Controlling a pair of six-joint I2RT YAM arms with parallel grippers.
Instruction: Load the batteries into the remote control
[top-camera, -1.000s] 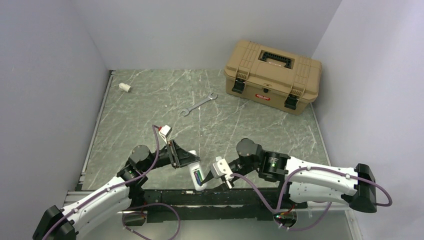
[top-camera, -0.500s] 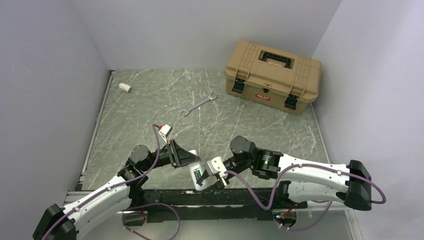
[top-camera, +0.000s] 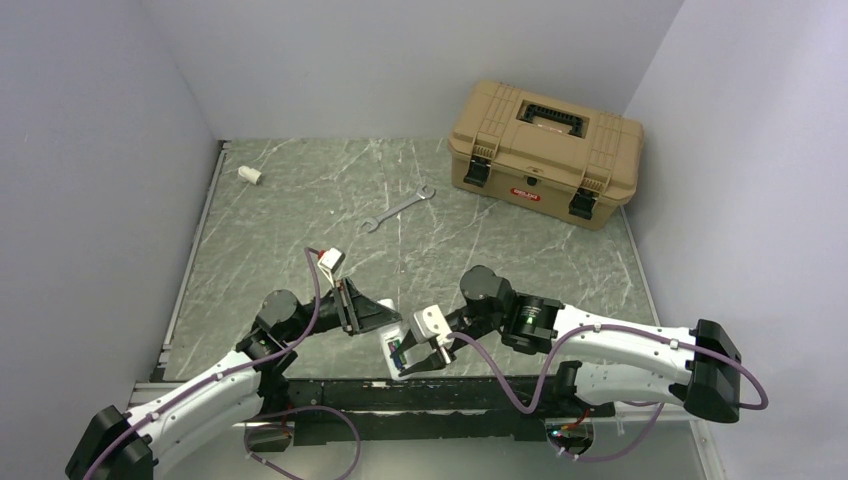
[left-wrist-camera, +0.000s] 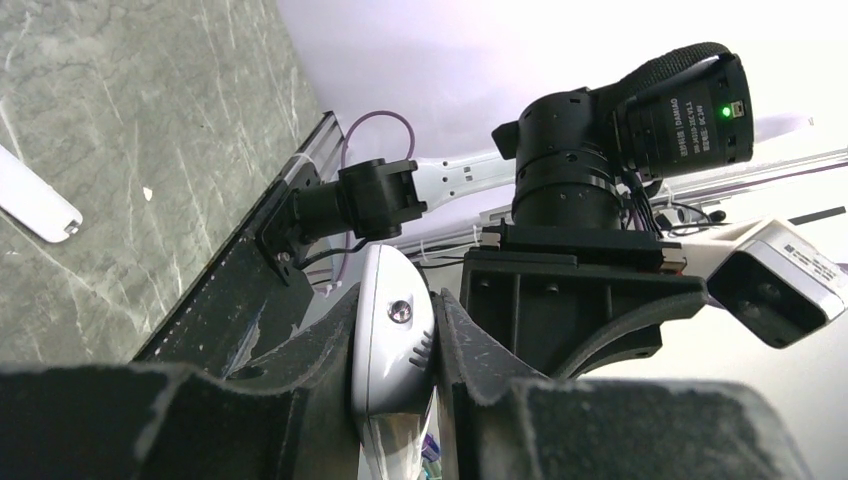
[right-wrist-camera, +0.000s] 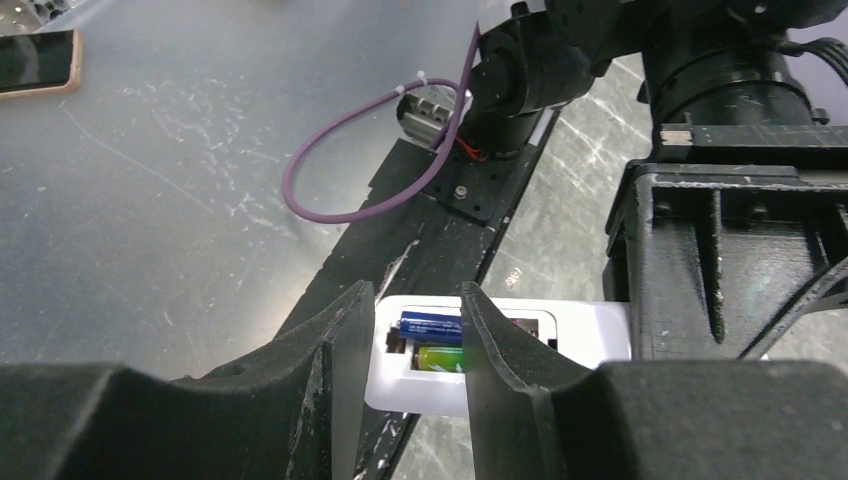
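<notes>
Grey-green marbled worktop (top-camera: 300, 200). Tan plastic toolbox (top-camera: 545, 152), upper right, lid down. Silver metal wrench (top-camera: 396, 208), centre. Slim white plastic remote control (right-wrist-camera: 590, 330), lower centre, clamped tight in left pincer (left-wrist-camera: 397, 305). Right pincer (right-wrist-camera: 418, 300): jaws narrowly apart astride the remote's recess, gripping nothing. Dark blue battery (right-wrist-camera: 428, 322) and green battery (right-wrist-camera: 438, 357): side by side in that recess.

A tan plastic toolbox (top-camera: 545, 152) sits far right on the grey marbled counter (top-camera: 290, 225); a silver metal wrench (top-camera: 397, 208) lies mid-counter, a short white tube stub (top-camera: 249, 175) far left.
</notes>
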